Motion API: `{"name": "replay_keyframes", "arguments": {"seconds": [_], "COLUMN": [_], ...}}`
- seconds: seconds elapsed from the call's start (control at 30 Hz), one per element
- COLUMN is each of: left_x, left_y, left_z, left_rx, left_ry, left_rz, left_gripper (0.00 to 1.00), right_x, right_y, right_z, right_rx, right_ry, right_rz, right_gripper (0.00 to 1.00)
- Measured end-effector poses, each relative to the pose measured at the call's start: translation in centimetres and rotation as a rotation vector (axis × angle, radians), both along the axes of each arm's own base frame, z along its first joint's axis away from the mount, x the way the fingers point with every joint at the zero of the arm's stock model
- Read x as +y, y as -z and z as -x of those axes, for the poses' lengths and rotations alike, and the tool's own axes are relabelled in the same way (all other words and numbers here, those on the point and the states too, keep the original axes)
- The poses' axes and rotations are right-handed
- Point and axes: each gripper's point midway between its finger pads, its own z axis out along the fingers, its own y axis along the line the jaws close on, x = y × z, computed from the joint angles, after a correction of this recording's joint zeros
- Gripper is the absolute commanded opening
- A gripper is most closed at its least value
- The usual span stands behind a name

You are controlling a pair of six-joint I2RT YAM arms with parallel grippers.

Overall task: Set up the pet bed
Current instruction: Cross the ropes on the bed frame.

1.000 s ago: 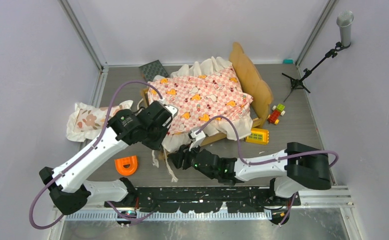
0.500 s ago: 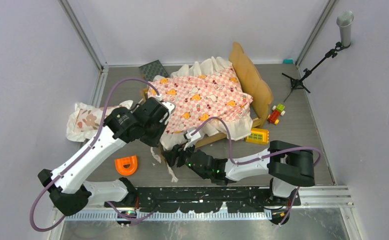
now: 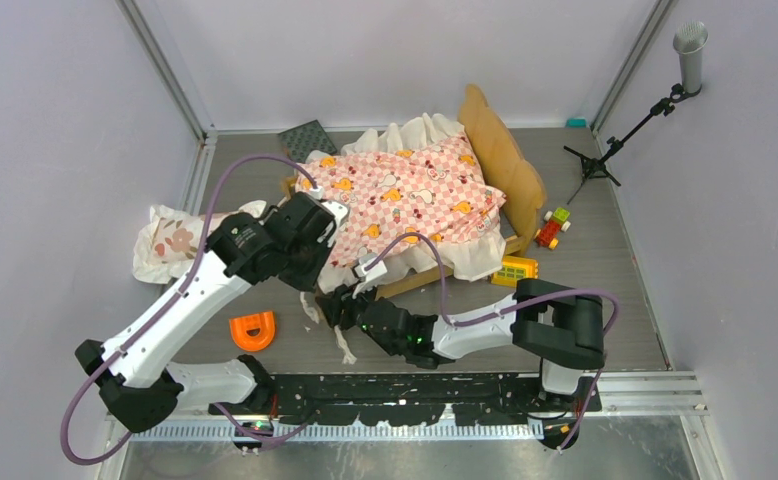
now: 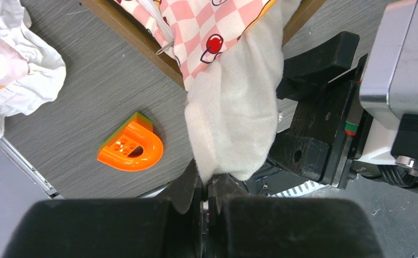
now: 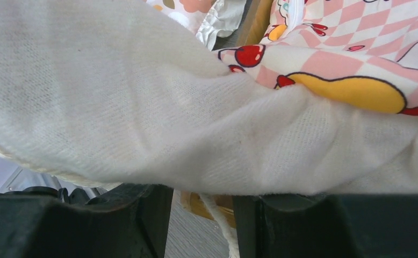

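The pet bed is a tan wooden frame with a wavy headboard, standing mid-table. A pink-checkered ruffled sheet is draped over it. My left gripper is at the bed's foot corner. In the left wrist view it is shut on the white underside edge of the sheet, lifting it off the frame rail. My right gripper sits just below that corner. In the right wrist view it is open, and the sheet's white hem lies across its fingertips.
A floral ruffled pillow lies on the table left of the bed. An orange toy piece sits near the left arm. A yellow block and a red toy car lie at the headboard end. A dark grey plate lies behind, a microphone stand far right.
My right arm has swung left and forward, bringing its gripper under the sheet's hanging edge at the foot corner. My left gripper has shifted slightly up and back with the sheet edge.
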Motion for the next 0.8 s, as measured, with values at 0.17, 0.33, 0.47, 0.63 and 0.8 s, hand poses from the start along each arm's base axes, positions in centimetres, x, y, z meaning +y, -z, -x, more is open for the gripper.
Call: {"name": "replay_keyframes", "arguments": {"seconds": [0.17, 0.33, 0.47, 0.63, 0.8], "left_x": [0.2, 0.8, 1.1, 0.7, 0.7], "left_y": [-0.2, -0.7, -1.8, -3.1, -3.1], "left_z": [-0.1, -0.6, -1.4, -2.4, -2.8], "left_rx": [-0.007, -0.033, -0.07, -0.114, -0.116], "left_ry": [-0.012, -0.043, -0.072, -0.074, -0.08], "left_rz": [0.006, 0.027, 0.057, 0.09, 0.094], "left_gripper": [0.0, 0.0, 0.0, 0.0, 0.0], "right_x": [0.1, -0.2, -0.3, -0.3, -0.3], "right_y": [0.4, 1.0, 1.3, 1.3, 1.3], "right_z": [-0.1, -0.1, -0.1, -0.1, -0.1], "right_rx": [0.0, 0.005, 0.007, 0.007, 0.007], "right_ry": [0.0, 0.003, 0.007, 0.007, 0.008], "right_rz": [0.013, 0.04, 0.052, 0.053, 0.053], "right_gripper": [0.34, 0.41, 0.42, 0.41, 0.33]}}
